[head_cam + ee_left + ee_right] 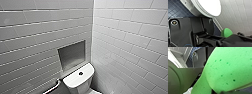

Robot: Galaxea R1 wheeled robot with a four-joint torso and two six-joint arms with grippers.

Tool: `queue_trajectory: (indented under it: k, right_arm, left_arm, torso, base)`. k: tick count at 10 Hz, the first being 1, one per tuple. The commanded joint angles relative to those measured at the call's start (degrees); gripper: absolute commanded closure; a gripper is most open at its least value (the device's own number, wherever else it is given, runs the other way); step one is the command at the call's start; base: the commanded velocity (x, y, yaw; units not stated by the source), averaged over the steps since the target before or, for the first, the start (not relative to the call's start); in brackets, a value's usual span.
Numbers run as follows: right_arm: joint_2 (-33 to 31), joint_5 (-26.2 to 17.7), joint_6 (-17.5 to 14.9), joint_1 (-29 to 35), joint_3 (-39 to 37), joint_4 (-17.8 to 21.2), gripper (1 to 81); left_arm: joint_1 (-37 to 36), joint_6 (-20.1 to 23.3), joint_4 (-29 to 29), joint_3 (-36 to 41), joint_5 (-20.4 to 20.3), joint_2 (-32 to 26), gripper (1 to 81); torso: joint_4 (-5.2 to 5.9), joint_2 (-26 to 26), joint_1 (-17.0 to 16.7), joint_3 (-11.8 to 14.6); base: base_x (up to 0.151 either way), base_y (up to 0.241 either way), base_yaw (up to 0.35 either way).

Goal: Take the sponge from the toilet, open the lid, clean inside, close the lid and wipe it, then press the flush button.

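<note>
Right pincer (pixel 228 37): clamped on sponge (pixel 228 68), by the look of it, held in the air near closed lid (pixel 208 6). Pick-up apparently done; lid-opening in hand. Next: hooking lid's front edge and swinging it up on its back hinge, without dropping sponge.

The light was soft and even, the wall tiles (pixel 37 30) bent near the head view's edges, the lid (pixel 209 7) glared white, and the close sponge (pixel 228 69) was blurred.
</note>
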Motion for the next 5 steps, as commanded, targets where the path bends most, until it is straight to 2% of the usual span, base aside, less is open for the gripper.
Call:
queue_trajectory:
  k: [1,2,5]
  right_arm:
    - [1.0,-4.1,-0.3,1.1,-1.8,0.4,81.1]
    - [1.9,-4.1,-0.3,1.2,-3.2,0.3,81.1]
    - [3.6,-4.4,-0.3,1.3,-5.4,0.2,81.1]
  left_arm:
    - [4.6,0.5,6.5,-8.0,-4.8,5.5,81.1]
    - [6.1,0.5,6.6,-11.6,-5.1,7.4,81.1]
    - [10.1,0.5,6.5,-21.8,-7.8,12.9,81.1]
  torso:
    - [0.00,0.0,0.0,0.0]
    - [0.00,0.0,0.0,0.0]
    - [0.00,0.0,0.0,4.2]
  base:
    - [0.000,0.000,0.000]
    - [0.000,0.000,0.000]
    - [0.000,0.000,0.000]
